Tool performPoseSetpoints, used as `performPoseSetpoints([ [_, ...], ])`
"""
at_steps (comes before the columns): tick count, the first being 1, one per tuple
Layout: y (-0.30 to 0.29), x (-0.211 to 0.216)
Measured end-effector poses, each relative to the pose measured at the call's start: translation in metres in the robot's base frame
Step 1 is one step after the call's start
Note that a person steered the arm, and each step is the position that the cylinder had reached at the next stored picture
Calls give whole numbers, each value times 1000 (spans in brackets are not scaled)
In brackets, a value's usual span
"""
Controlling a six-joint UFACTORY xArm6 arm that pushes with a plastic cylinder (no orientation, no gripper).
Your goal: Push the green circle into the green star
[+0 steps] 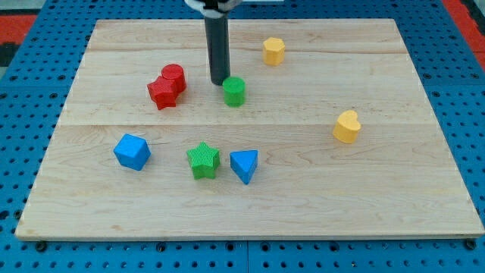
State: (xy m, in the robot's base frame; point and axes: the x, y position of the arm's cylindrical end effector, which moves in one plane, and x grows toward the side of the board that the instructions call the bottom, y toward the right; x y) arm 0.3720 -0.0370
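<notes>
Nearest the lower edge of the frame sit three blocks in a loose row: the green star (203,160) at lower centre, the blue triangle (245,165) just beside it on the view's right, and the blue cube (132,152) well apart toward the lower left. The wooden board (394,205) carries everything.

Higher up, at centre, the green circle (234,90) stands well above the star, with bare wood between them. My tip (220,82) rests just beside the circle, on its upper-left side, close to touching. I have no jaws to speak of, only the rod, so nothing is held or clamped.

Risks, as I judge them: my tip is a little to the left of the circle, while the star lies down and slightly left of it. A push from this side would likely send the circle down and to the right, toward the blue triangle rather than the star. An off-centre contact could also let the round block roll off the rod and slip aside. Sweeping left to reposition might clip the red blocks.

Count: two green (circle, star), two blue (cube, triangle), two red, namely a red cylinder (174,76) touching a red star-like block (161,93) at upper left, and two yellow, a yellow hexagon (273,51) at upper centre-right and a yellow heart (347,127) at right.
</notes>
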Motion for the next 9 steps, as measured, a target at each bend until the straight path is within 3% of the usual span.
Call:
performPoseSetpoints([
  [2,-15,15],
  [4,13,-3],
  [5,23,9],
  [7,20,86],
  [9,52,41],
])
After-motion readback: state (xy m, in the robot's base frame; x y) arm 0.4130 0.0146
